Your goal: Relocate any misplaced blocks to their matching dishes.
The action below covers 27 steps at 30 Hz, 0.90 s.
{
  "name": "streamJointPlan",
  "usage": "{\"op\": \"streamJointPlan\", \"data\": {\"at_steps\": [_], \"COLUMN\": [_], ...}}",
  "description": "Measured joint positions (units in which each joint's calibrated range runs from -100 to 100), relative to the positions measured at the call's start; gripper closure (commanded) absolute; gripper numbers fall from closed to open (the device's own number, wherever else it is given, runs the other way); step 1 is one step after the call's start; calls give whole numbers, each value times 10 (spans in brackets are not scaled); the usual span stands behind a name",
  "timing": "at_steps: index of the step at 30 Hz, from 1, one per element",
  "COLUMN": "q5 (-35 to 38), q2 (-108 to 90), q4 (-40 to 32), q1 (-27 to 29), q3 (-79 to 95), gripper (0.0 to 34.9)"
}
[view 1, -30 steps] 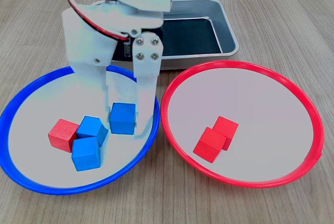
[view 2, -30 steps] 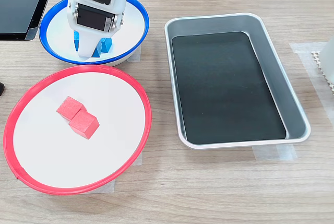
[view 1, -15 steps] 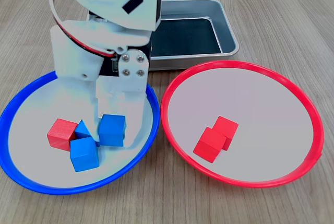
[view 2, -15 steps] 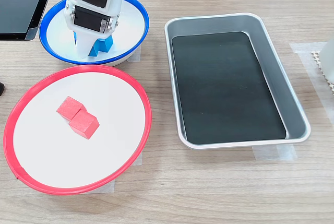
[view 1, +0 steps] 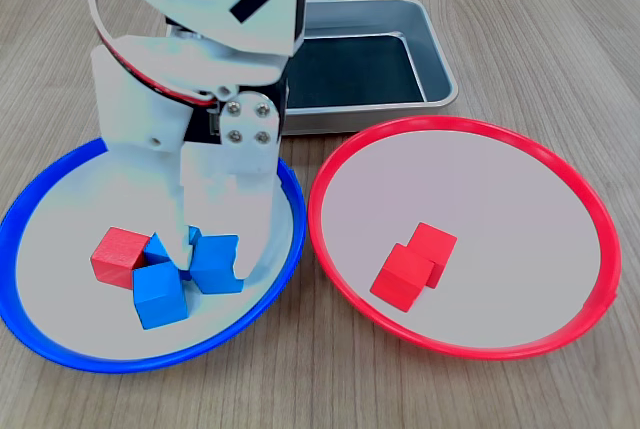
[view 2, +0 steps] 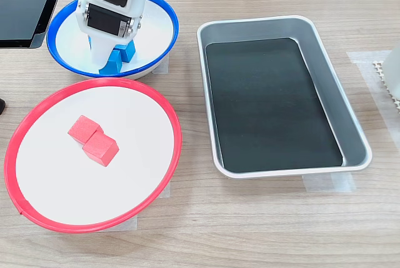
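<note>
One red cube (view 1: 117,254) — left of gripper (view 1: 212,267).

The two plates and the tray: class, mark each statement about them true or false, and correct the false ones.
1. The red-rimmed plate holds two red cubes. True.
2. The metal tray holds a blue cube. False: it holds no cubes.
3. A red cube lies in the blue-rimmed plate. True.
4. The gripper hovers over the red-rimmed plate. False: it is down in the blue-rimmed plate, among the blue cubes.
</note>
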Motion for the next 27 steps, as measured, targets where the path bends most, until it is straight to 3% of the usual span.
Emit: {"op": "streamJointPlan", "data": {"at_steps": [7,12,18,23,27], "q5": [-30,-76,-169,-270,-301], "q2": [-66,-135,-205,-226,-228], "q4": [0,-17,-65,-43,-33], "q1": [-15,-18,-6,36,42], "q3": [19,74,190,243,249], "gripper": [262,283,275,281,274]}}
